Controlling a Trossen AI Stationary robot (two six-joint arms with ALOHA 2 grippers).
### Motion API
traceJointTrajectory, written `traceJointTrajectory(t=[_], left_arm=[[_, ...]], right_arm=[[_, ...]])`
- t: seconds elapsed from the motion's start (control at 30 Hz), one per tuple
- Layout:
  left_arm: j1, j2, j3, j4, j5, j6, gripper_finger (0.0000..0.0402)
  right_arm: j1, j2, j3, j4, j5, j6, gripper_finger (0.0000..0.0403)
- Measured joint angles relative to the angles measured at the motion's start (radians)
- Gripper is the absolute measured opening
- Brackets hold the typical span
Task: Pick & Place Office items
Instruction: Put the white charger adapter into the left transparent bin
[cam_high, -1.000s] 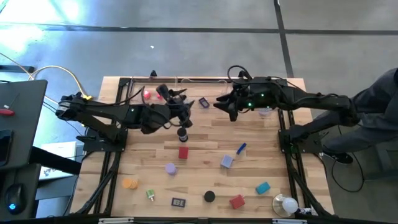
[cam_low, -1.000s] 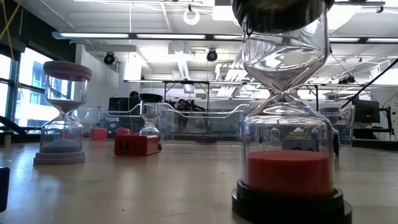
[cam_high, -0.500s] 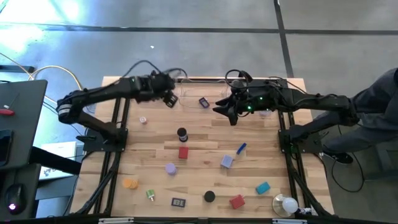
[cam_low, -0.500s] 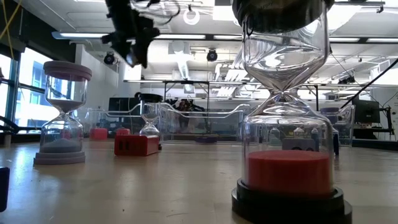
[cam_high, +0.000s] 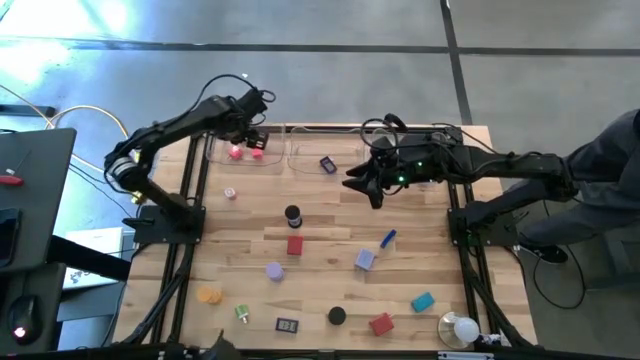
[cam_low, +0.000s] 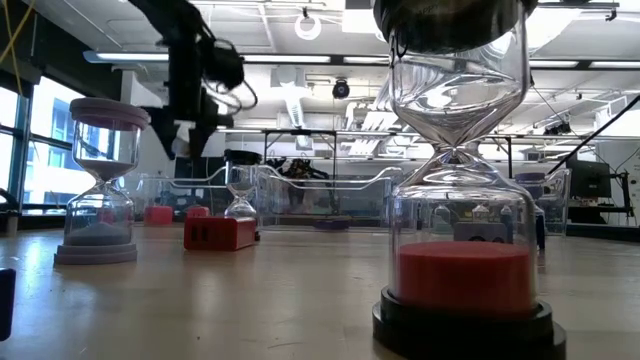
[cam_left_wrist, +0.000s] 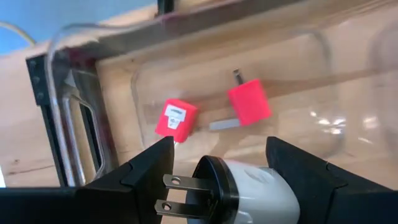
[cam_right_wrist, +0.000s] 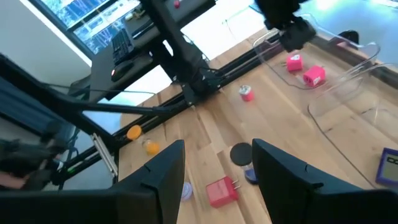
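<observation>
Holding white plug (cam_left_wrist: 249, 193), left claw (cam_left_wrist: 217, 162), label unreadable

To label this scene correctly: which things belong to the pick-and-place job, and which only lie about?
Job:
- white plastic plug, held in the left gripper
- two pink plastic blocks
- red plastic block
- blue stick
- teal cap
- lavender block

Lying about:
- white round bulb
- clear plastic tray under the pink blocks

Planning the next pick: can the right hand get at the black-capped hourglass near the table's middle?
Probably yes. The right hand hovers empty a short way from the black-capped hourglass, with bare wood between them, and the left hand is off over the clear tray.
</observation>
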Motion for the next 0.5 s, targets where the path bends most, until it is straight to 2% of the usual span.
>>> traceJointTrajectory(t=[0.07, 0.23, 0.5], left_arm=[[0.013, 0.039, -0.009, -0.001, 0.009, 0.001, 0.0234], [0.024, 0.133, -0.019, 0.01, 0.121, 0.03, 0.0234], [0.024, 0.247, -0.019, 0.02, 0.127, 0.053, 0.0234]], right_arm=[[0.009, 0.0, 0.0, -0.004, 0.001, -0.002, 0.0174], [0.014, 0.0, 0.0, -0.004, 0.002, -0.003, 0.0174], [0.014, 0.0, 0.0, -0.004, 0.002, -0.003, 0.0174]])
